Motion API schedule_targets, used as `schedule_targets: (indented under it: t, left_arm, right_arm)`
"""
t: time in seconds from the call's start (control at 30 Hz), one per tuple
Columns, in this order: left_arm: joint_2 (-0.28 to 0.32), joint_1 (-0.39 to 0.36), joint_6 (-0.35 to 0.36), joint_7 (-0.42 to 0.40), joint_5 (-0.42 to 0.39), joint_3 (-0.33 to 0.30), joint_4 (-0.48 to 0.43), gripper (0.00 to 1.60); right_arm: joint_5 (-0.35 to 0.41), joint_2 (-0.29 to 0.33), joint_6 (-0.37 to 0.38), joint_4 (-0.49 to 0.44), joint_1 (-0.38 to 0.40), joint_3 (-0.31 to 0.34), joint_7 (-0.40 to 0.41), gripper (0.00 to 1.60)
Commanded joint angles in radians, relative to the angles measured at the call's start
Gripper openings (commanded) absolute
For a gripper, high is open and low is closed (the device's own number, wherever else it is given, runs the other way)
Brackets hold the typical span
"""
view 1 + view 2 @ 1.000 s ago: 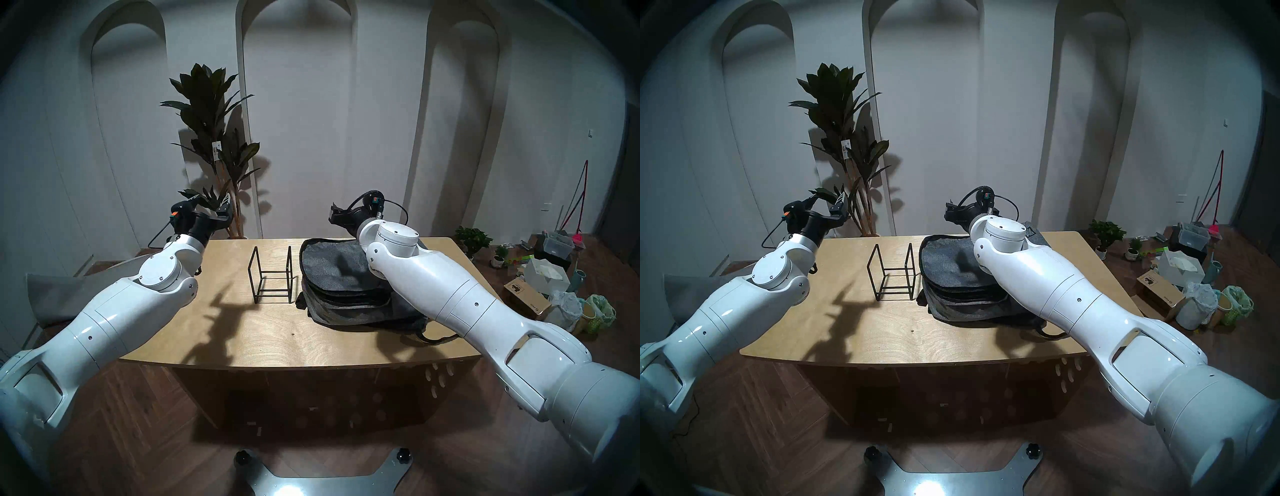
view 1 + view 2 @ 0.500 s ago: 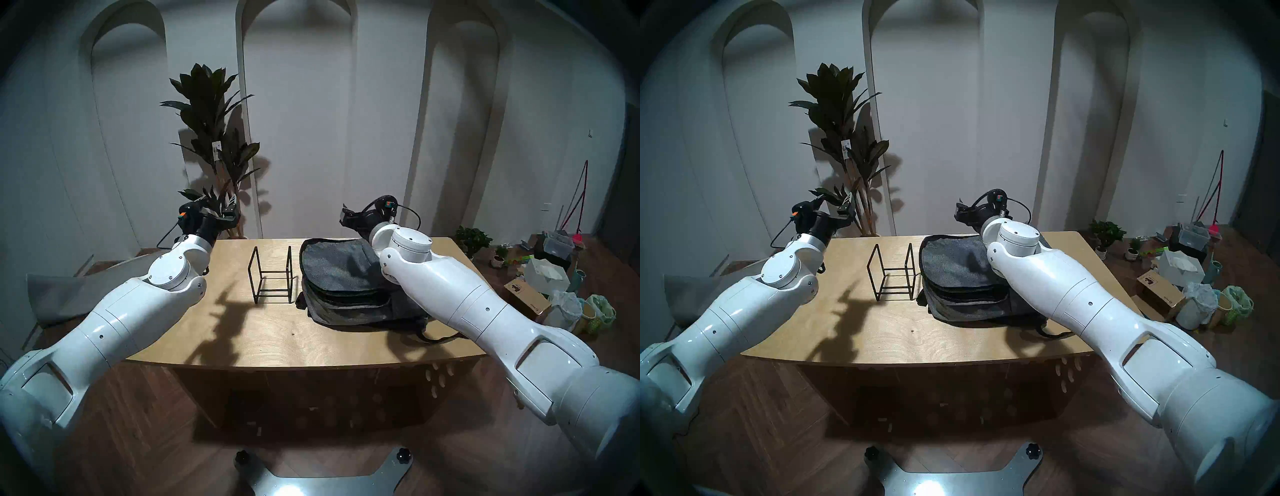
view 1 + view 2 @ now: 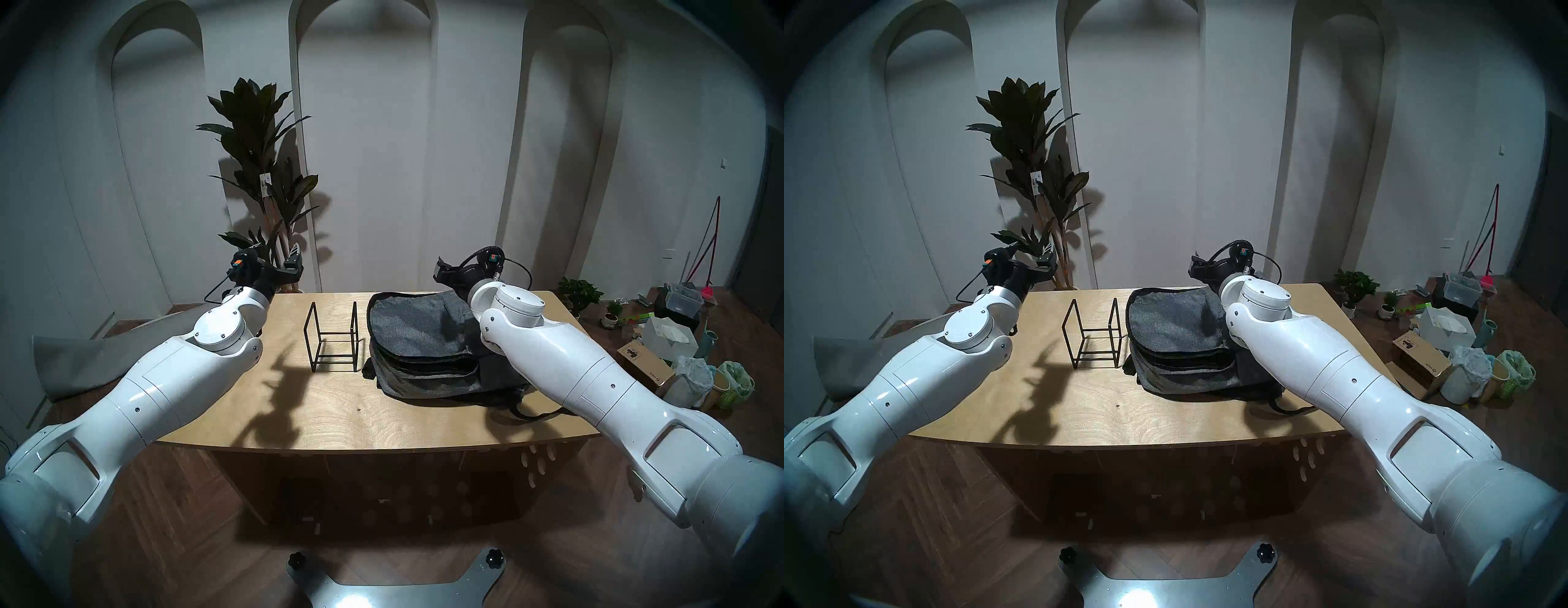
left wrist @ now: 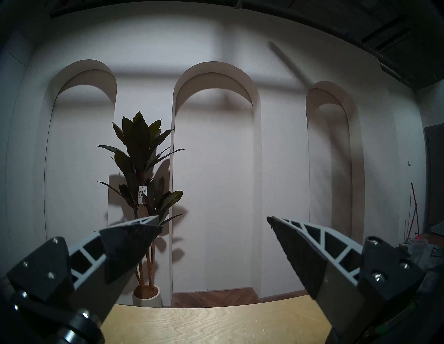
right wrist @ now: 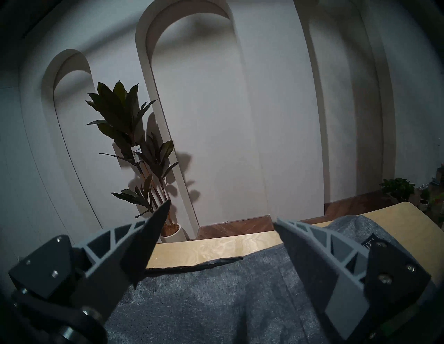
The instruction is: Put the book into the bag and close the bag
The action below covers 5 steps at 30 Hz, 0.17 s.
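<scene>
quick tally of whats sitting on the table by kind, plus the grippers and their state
grey backpack: 1, lying flat on the wooden table
black wire-frame stand: 1, empty, beside the backpack
book: 0 in view
open grippers: 2, left gripper and right gripper, both holding nothing
total: 2 things on the table, 2 grippers

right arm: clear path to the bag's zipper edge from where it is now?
Probably yes. The right gripper hangs open just above the bag, nothing between them; the zipper edge lies along the bag's near side. The wire stand sits off to the side.
</scene>
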Motion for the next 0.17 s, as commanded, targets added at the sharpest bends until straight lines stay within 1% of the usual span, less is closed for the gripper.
schedule_targets:
  t: [0.0,0.13]
  left_arm:
    - [0.000,-0.035,-0.011,-0.007,0.011,-0.015,-0.008,1.60]
    - [-0.001,-0.034,-0.011,-0.007,0.012,-0.017,-0.008,1.60]
  right_arm:
    - [-0.002,0.001,0.002,-0.025,0.018,0.006,-0.002,1.60]
    - [0.001,0.003,0.002,-0.026,0.019,0.003,-0.005,1.60]
